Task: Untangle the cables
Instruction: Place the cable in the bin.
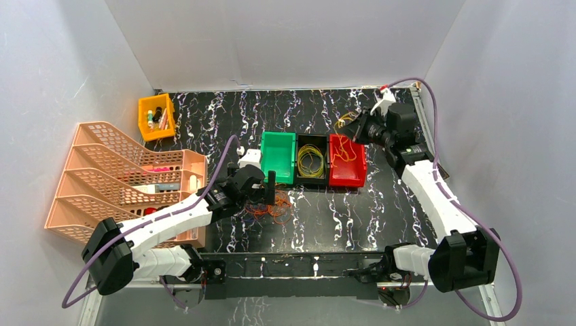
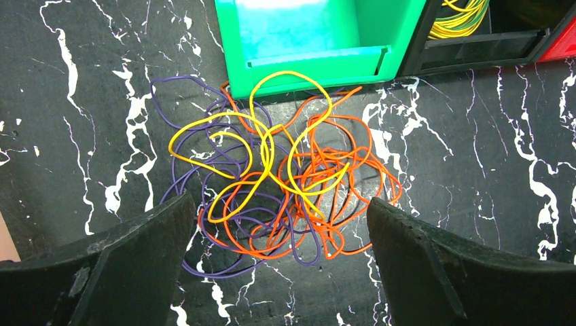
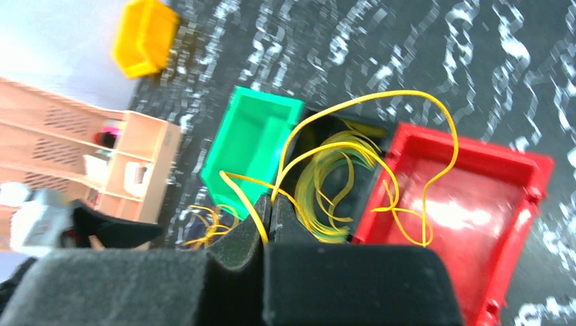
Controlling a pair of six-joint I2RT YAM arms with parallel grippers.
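Observation:
A tangle of yellow, orange and purple cables [image 2: 272,178] lies on the black marbled table just in front of the green bin [image 2: 319,61]. My left gripper [image 2: 278,201] hovers over the tangle [image 1: 272,207], open wide, one finger on each side and nothing between them. My right gripper [image 3: 270,204] is shut on a single yellow cable [image 3: 407,92], which loops up and hangs over the red bin [image 3: 516,163]. In the top view the right gripper [image 1: 353,129] is raised at the bins' far right end. The black bin [image 1: 312,139] holds coiled yellow cables [image 3: 333,183].
The green bin [image 1: 278,134], black bin and red bin [image 1: 356,178] stand side by side mid-table. A peach file rack [image 1: 129,176] fills the left side, and a small yellow bin [image 1: 156,117] with oddments sits at the back left. White walls enclose the table.

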